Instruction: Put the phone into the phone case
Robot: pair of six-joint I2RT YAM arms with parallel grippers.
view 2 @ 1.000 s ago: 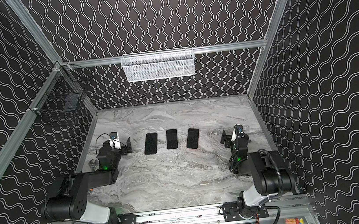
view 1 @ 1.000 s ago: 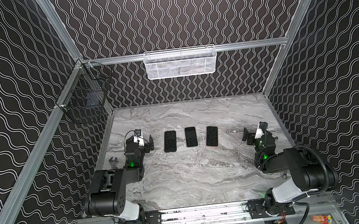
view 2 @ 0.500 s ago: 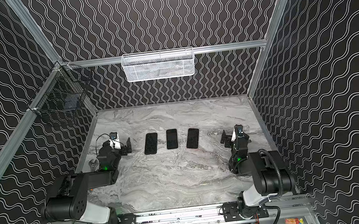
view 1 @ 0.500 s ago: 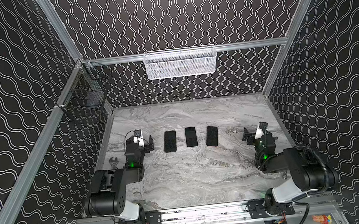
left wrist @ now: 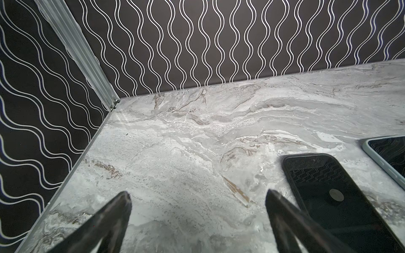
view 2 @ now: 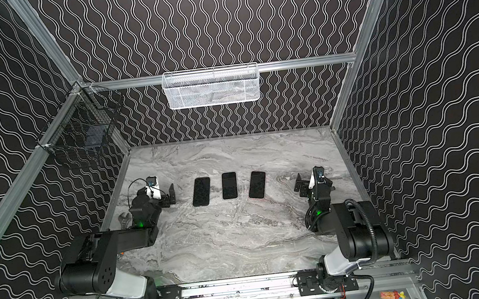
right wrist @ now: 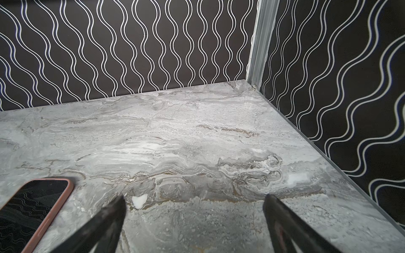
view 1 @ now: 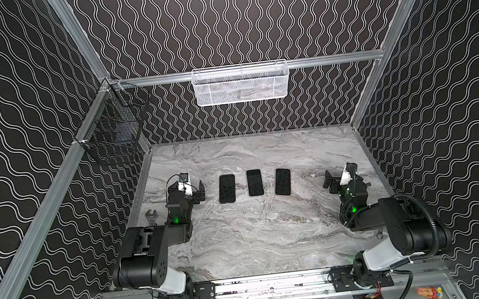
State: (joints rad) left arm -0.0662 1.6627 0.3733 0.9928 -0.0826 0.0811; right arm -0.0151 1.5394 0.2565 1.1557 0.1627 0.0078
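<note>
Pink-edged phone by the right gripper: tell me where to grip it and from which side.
Pinch the pink-edged phone across its two long edges near mid-length, right gripper coming down from above. It lies flat on the table, so only those thin sides offer opposing faces, and its narrow width probably fits the open gripper.

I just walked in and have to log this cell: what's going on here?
Nothing is being handled yet. Three dark phone-shaped slabs lie in a row on the marble table: a black one, a pale-rimmed one, a pink-rimmed one. The left claw sits open and empty beside the black one; the right claw, open and empty too, sits apart from the pink-rimmed one.
</note>
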